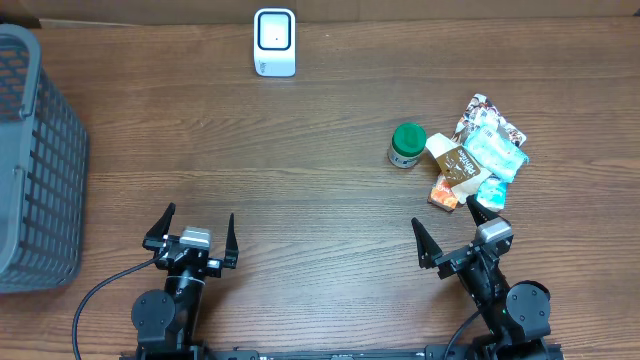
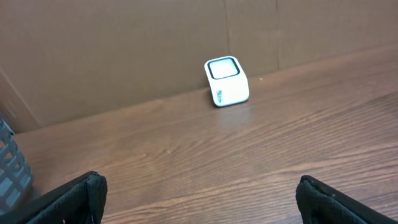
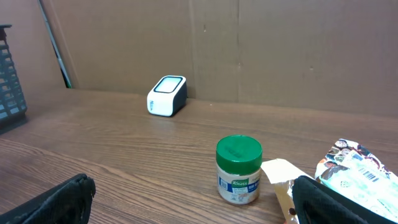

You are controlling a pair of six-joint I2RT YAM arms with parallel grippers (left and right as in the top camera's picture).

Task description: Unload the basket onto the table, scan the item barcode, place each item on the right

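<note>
Both pincers stand spread as wide as they go, and neither has hold of anything. The left pincer (image 1: pixel 200 213) hangs close to the near edge of the brown wooden worktop (image 1: pixel 300 170), left of its middle, with its black fingers pointing toward the far edge. The right pincer (image 1: pixel 443 212) is by the same edge but further right, turned slightly to the left.

A small white box-shaped barcode scanner with a dark-rimmed window (image 1: pixel 274 42) stands at the middle of the far edge, against the brown board wall and well apart from both pincers. A short jar with a green lid and a green-and-white label (image 1: pixel 407 146) stands upright on the right half of the worktop. Touching its right side is a loose pile of flat foil snack packets (image 1: pixel 485 150) in white, teal, tan and orange, overlapping one another. The nearest packets lie just beside the right pincer's right finger; whether they touch cannot be told. A grey plastic lattice basket (image 1: pixel 35 160) sits at the left edge.
</note>
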